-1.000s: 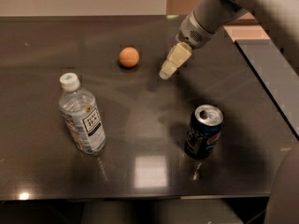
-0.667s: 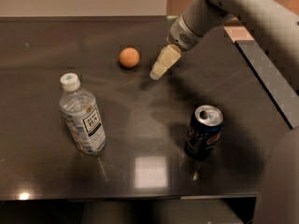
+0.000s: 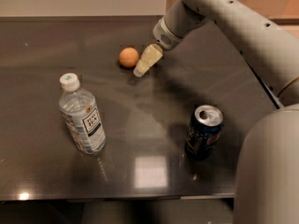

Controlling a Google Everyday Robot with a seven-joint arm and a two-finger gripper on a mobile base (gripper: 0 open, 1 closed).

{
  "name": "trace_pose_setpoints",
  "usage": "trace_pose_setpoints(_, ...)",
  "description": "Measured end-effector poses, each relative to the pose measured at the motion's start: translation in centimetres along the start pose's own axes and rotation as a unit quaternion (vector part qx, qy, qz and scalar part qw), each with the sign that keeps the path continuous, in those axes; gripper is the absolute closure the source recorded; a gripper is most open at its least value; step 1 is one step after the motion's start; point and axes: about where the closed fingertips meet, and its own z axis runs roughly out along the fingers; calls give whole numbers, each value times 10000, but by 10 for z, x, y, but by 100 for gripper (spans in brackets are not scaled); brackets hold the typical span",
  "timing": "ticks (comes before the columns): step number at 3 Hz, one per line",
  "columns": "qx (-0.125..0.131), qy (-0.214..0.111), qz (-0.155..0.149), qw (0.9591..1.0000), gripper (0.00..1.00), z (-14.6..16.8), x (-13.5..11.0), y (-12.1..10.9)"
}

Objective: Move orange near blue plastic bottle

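Observation:
The orange (image 3: 128, 57) is a small round fruit lying on the dark table (image 3: 42, 50) at the back middle. My gripper (image 3: 141, 69) hangs from the arm coming in from the upper right; its cream tips are just right of the orange and a little nearer, close beside it. The blue plastic bottle (image 3: 81, 115) is clear with a white cap and a white-and-blue label. It stands upright at the front left, well apart from the orange and the gripper.
A dark blue soda can (image 3: 203, 132) stands opened at the front right. The robot's pale body (image 3: 266, 171) fills the lower right corner. The table's front edge (image 3: 117, 196) runs along the bottom.
The gripper has moved left across the table toward the orange and now sits right beside it. The orange, bottle and can have not moved.

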Motion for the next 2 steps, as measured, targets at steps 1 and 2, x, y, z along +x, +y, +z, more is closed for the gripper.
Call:
trace_pose_setpoints(1, 21, 31, 56, 10000, 0, 17, -12, -7)
trace_pose_setpoints(2, 33, 87, 87, 9999, 0, 30, -21, -13)
